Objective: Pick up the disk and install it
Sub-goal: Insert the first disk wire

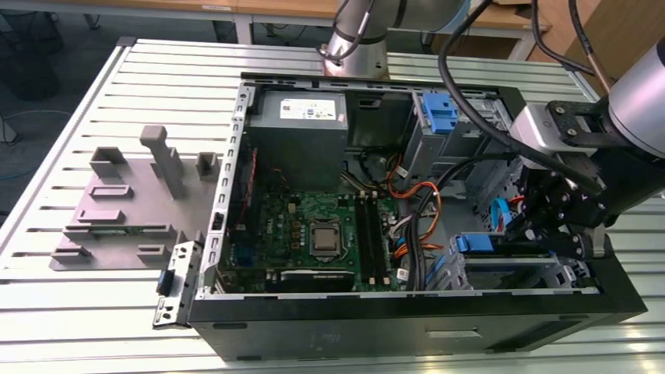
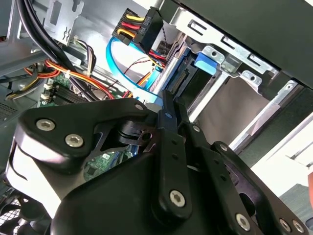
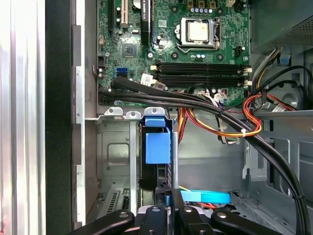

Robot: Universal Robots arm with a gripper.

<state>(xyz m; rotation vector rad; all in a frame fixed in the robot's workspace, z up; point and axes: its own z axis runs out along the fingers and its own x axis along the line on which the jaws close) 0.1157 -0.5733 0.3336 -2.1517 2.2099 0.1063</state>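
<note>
Where the slatted metal table (image 1: 62,327) spreads under everything, a black computer case (image 1: 416,331) lies on its side with the panel off and its inside open to view. From the exterior view's right the robot arm (image 1: 636,93) reaches down into the case's near right corner. A green motherboard (image 1: 311,234) covers the case floor, and a grey metal box with a white sticker (image 1: 301,121) sits just beyond it at the far end. Outside the case, on the exterior view's left, a grey plastic stand (image 1: 124,206) with upright posts rests on the table, well apart from the arm.

A metal drive cage (image 3: 117,156) fills the corner where the arm works. The claw (image 1: 546,234) hangs right over this cage. Its black linkage crowds the foreground in both wrist views, and whether it is open or closed cannot be told.

The disk (image 3: 157,144) stands on edge inside the cage, with the blue tab of its bracket toward the motherboard. The claw is directly above the disk's other end. In the second wrist view another blue piece (image 2: 205,62) sits between the cage's silver rails.

A black cable bundle (image 3: 195,100) crosses between cage and motherboard, red and orange wires (image 3: 220,129) loop beside it, and a flat blue cable (image 2: 115,58) curves past the disk.
</note>
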